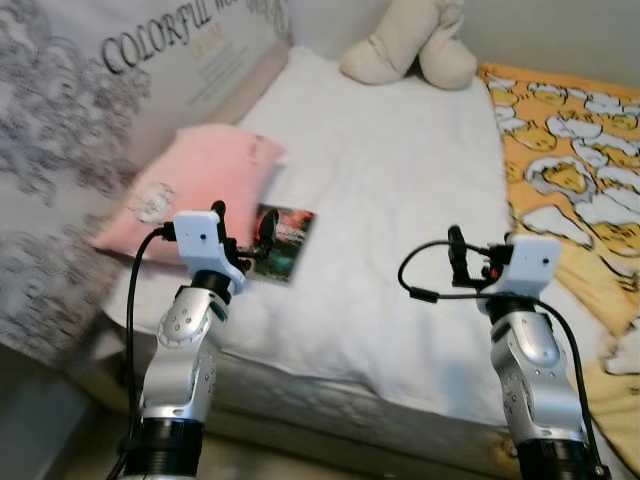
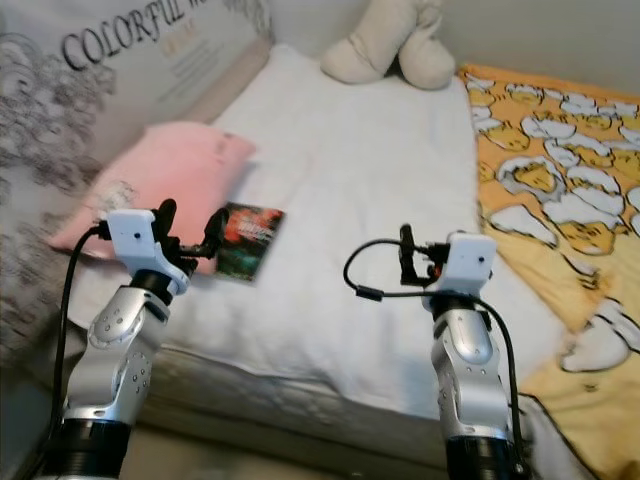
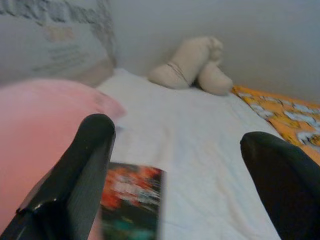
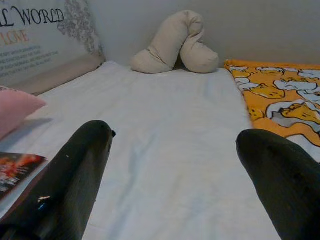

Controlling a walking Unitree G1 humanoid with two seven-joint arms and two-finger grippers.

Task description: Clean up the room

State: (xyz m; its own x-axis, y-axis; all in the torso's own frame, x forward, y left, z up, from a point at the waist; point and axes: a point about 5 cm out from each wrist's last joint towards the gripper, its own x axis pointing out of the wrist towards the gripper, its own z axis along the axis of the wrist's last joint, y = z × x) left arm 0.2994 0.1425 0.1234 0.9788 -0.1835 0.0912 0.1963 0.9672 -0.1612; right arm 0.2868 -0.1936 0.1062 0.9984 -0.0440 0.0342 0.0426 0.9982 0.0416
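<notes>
Tidying looks barely begun: the book (image 1: 283, 243) (possibly a magazine) lies on the bed (image 1: 400, 200) beside the pink pillow (image 1: 190, 185). Left gripper (image 1: 243, 232) and right gripper (image 4: 175, 165): fingers wide apart, holding nothing.

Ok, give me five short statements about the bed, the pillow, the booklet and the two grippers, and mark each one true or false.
1. The small dark booklet with a red cover picture lies on the white sheet beside the pink pillow. True.
2. The beige stuffed toy sits at the near edge of the bed. False: it lies at the far end, by the wall.
3. The left gripper is open, its black fingers apart just before the booklet. True.
4. The right gripper is shut on the orange patterned blanket. False: it is open above the white sheet and holds nothing.
5. The orange blanket covers the robot's left side of the bed. False: it lies on the right side.
</notes>
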